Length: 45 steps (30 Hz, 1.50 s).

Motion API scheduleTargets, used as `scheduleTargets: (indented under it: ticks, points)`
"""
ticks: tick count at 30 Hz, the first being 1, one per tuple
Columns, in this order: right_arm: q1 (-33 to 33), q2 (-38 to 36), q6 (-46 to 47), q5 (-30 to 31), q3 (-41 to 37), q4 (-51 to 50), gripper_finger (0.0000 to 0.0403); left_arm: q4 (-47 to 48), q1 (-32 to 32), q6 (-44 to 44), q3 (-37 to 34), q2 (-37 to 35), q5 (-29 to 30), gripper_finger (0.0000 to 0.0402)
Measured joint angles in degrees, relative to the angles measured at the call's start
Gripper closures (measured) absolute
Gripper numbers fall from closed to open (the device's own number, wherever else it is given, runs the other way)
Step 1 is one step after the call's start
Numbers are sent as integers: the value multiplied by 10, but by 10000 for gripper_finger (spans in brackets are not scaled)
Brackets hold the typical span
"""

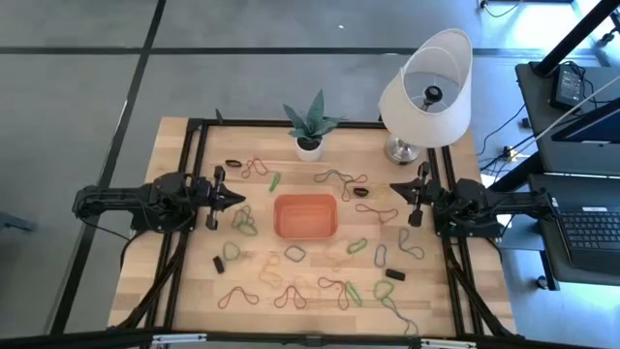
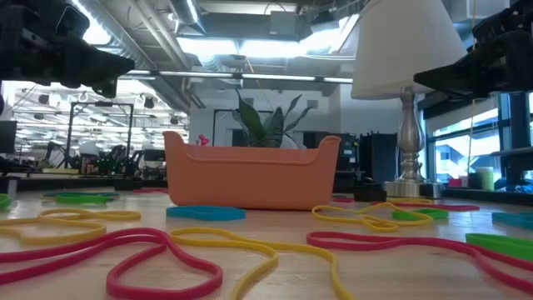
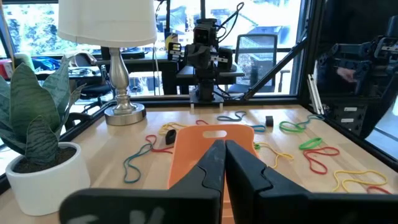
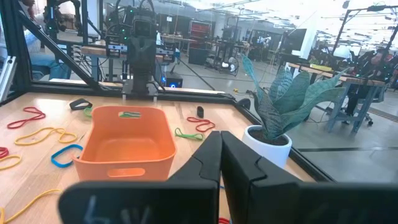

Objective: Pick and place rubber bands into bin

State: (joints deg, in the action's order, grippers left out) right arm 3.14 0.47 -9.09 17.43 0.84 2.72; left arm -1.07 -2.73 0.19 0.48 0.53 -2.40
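Here, your left hand (image 1: pixel 238 198) sat at left side of surface (image 1: pixel 194 281), fingers together, gripping nothing. Your right hand (image 1: pixel 395 190) sat at right side, fingers together too, also gripping nothing. Both hands pointed inward toward bin (image 1: pixel 305 215). Bin sat at middle of surface, between both hands, clear of each. Rubber bands (image 1: pixel 341 180) lay scattered loose on surface all around bin. Potted plant (image 1: pixel 310 124) stood at far edge behind bin; lamp (image 1: pixel 426 89) stood at far right corner.
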Motion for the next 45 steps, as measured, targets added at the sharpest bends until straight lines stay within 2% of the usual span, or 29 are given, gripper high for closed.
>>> scheduleTargets:
  ticks: [21,25,28,31,39,45]
  points:
    - [0,0,-2,0,0,0,391,0,0,0,0,0,0,393]
    - [-1,0,-129,-1,0,22,391,0,0,0,0,0,0,395]
    - [-1,0,-155,-1,0,56,391,0,0,0,0,0,0,395]
    - [-1,0,-125,-1,0,74,391,0,0,0,0,0,0,393]
    - [-1,0,59,-1,0,73,391,0,0,0,0,0,0,395]
    - [-1,0,59,8,0,84,391,0,0,0,0,0,0,395]
